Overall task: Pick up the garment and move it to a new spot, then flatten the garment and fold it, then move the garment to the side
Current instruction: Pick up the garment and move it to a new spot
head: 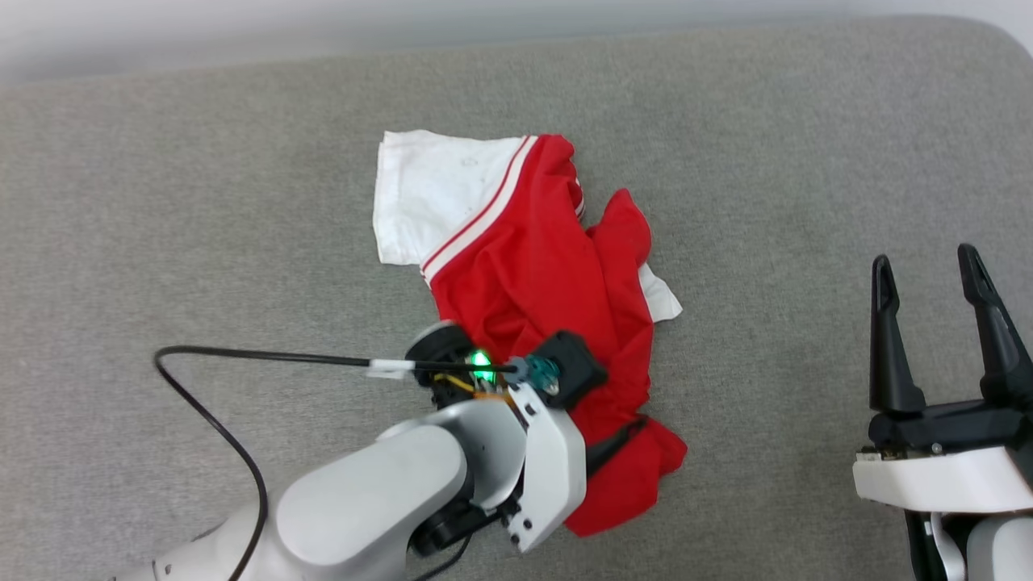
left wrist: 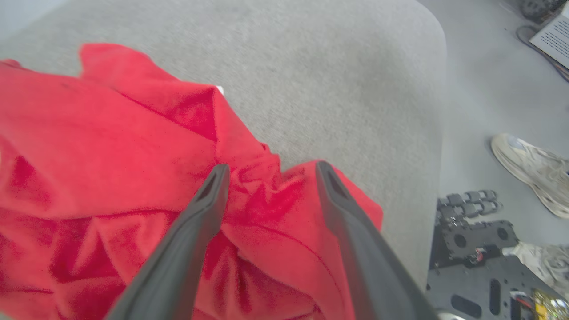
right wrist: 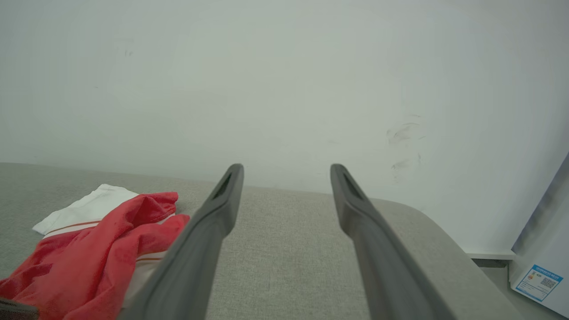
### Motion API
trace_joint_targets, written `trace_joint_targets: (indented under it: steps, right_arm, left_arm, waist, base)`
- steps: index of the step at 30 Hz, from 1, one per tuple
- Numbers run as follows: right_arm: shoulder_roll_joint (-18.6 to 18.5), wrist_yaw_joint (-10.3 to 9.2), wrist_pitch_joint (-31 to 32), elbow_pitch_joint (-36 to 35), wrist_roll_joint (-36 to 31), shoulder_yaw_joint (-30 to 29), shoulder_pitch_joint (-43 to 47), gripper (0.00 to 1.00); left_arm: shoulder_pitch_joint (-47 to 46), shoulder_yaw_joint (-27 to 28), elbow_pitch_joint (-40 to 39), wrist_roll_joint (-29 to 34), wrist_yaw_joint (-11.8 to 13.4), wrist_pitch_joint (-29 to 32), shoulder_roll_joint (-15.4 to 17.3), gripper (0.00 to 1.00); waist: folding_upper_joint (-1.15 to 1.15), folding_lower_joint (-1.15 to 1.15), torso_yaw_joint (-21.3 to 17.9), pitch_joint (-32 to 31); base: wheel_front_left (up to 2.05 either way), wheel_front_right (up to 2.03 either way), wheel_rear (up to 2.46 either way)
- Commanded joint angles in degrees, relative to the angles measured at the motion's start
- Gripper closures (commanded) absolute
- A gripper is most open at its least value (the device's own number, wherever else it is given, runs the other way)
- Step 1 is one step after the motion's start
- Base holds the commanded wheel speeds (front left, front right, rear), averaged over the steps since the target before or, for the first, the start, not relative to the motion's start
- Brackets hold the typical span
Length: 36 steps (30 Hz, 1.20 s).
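The grey surface (head: 242,161) is viewed from above by the head camera. The red garment (head: 549,282) is shared: seen close from the left wrist, farther and low from the right.

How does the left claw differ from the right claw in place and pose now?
The left claw hangs over the crumpled red garment, fingers aimed down at the cloth. The right claw stands apart from it, over bare grey surface, fingers pointing up the head view. Both are open and hold nothing.

Crumpled red-and-white shirt (head: 533,274) on grey surface (head: 161,202); left arm (head: 387,500) over its near end; right gripper (head: 924,255) spread, well apart.
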Motion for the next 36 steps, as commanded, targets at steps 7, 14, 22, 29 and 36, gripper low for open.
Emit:
trace_joint_targets:
  steps: [7,14,22,29,36]
  right_arm:
    - [0.1,-0.04,-0.1,0.6,-1.1,-0.3,2.3,0.0]
    - [0.1,-0.04,-0.1,1.3,0.2,-0.7,3.1,0.0]
    - [0.1,-0.04,-0.1,2.3,1.9,-1.3,4.0,0.0]
    - [0.1,-0.04,-0.1,3.5,3.8,-1.7,4.4,0.0]
    - [0.1,-0.04,-0.1,4.9,6.1,-1.7,5.4,0.0]
  left_arm:
    - [-0.5,7.9,-2.9,6.5,10.1,-15.4,0.9,0.0]
    - [4.2,15.7,-2.3,11.2,22.7,-28.7,3.9,0.0]
    - [14.9,27.1,-4.9,14.4,34.1,-31.4,5.4,0.0]
    - [27.3,38.2,-8.0,19.8,37.1,-31.4,2.7,0.0]
    - [35.6,44.7,-9.1,24.1,33.3,-31.4,-0.8,0.0]
  waist:
    - [0.0,0.0,2.3,-4.1]
    - [0.0,0.0,3.5,-5.4]
    - [0.0,0.0,4.3,-6.1]
    - [0.0,0.0,4.6,-6.9]
    - [0.0,0.0,4.5,-8.2]
  base:
    - [0.0,0.0,0.0]
    - [0.0,0.0,0.0]
    - [0.0,0.0,0.0]
    - [0.0,0.0,0.0]
    - [0.0,0.0,0.0]
